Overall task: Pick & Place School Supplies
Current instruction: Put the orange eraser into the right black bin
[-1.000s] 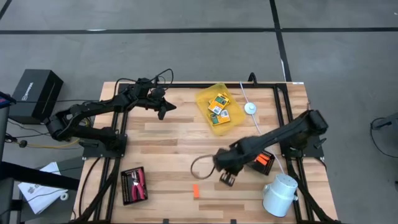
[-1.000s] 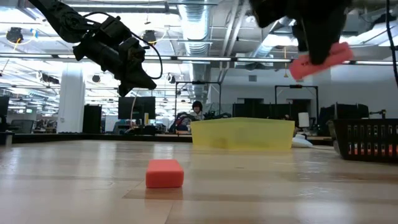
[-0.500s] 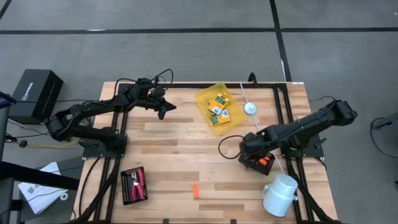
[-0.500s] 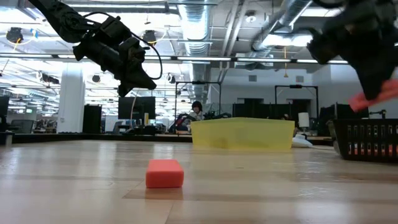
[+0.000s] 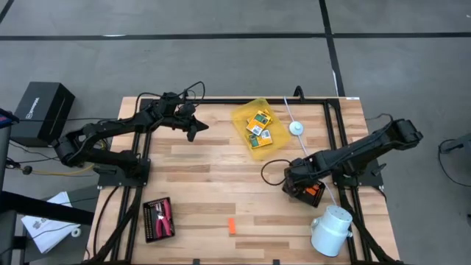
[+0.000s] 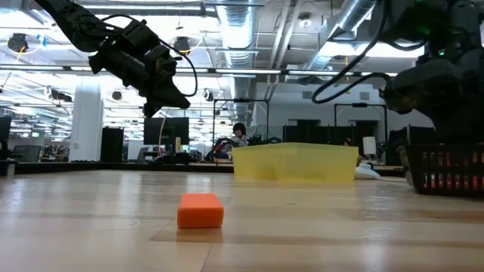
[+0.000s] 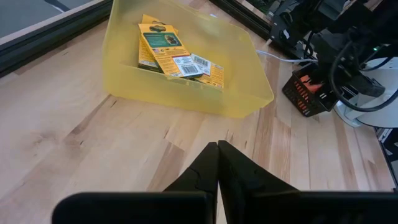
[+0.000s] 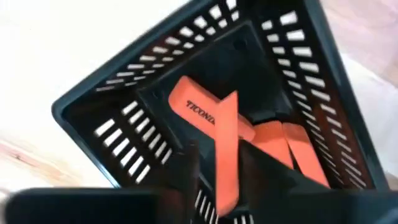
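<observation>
Orange sticks (image 8: 273, 140) fill black ribbed tray (image 8: 124, 93) at table's right side; right wrist view best shows them inside, one printed stick (image 8: 205, 109) lying flat, another standing tilted between right claw's (image 8: 214, 180) fingers. Fingers are opening, letting go. High view shows right claw (image 5: 298, 184) over that tray (image 5: 315, 193), contents mostly hidden. Lone orange stick (image 5: 231, 226) on bare table (image 5: 199, 184). Left claw (image 7: 217, 165) pinched shut, empty, raised above table. Card boxes (image 7: 171, 53) in yellow tray (image 7: 186, 93). Red-handled tool (image 5: 166, 216) in second black tray (image 5: 149, 221), seen in high view only.
</observation>
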Motion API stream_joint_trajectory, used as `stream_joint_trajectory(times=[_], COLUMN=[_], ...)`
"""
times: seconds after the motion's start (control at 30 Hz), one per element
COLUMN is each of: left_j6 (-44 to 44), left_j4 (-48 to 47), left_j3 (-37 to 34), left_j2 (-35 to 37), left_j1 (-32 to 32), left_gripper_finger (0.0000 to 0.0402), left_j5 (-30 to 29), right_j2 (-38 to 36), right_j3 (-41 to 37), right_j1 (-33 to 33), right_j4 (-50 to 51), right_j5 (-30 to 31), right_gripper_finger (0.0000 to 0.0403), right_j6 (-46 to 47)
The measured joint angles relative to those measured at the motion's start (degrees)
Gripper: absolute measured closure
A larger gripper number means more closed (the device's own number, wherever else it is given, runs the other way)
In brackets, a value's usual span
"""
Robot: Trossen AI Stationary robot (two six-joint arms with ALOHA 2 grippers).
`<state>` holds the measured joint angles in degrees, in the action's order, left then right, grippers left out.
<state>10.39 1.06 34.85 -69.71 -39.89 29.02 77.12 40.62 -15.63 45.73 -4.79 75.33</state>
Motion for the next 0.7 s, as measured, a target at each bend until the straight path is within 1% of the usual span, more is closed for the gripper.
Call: stream_joint_trajectory(times=[0.1,0.17,0.23,0.3,0.43,0.5,0.6,0.7], left_j6=[-0.02,-0.02,-0.02,-0.02,0.56,0.60,1.17,6.43], left_j4=[0.02,0.05,0.10,0.14,0.62,1.94,6.87,13.80], left_j3=[0.00,0.00,0.00,0.00,0.00,-0.02,-0.02,-0.02], left_j2=[0.00,0.00,0.00,0.00,0.00,0.00,0.00,0.01], left_j1=[0.00,0.02,0.01,0.01,0.02,0.00,0.00,0.45], left_gripper_finger=[0.0402,0.0402,0.0401,0.0399,0.0394,0.0394,0.0398,0.0400], left_j5=[0.00,0.00,0.00,0.00,0.12,2.05,8.50,15.79], right_j2=[0.00,0.00,0.00,0.00,-1.25,-2.43,-4.78,-7.32], right_j3=[0.00,0.00,0.00,0.13,2.50,4.25,7.58,10.47], right_j1=[0.89,1.28,1.90,2.41,3.70,4.54,6.27,8.18], right_j4=[-0.31,-1.13,-2.22,-2.82,-4.93,-6.15,-6.94,-10.63], right_j5=[-0.09,-0.49,-1.25,-1.35,-1.08,0.55,5.25,8.81], right_gripper_finger=[0.0236,0.0195,0.0165,0.0150,0.0154,0.0165,0.0185,0.0203], right_j6=[-1.42,-2.38,-3.51,-3.78,-6.57,-7.60,-8.36,-10.11])
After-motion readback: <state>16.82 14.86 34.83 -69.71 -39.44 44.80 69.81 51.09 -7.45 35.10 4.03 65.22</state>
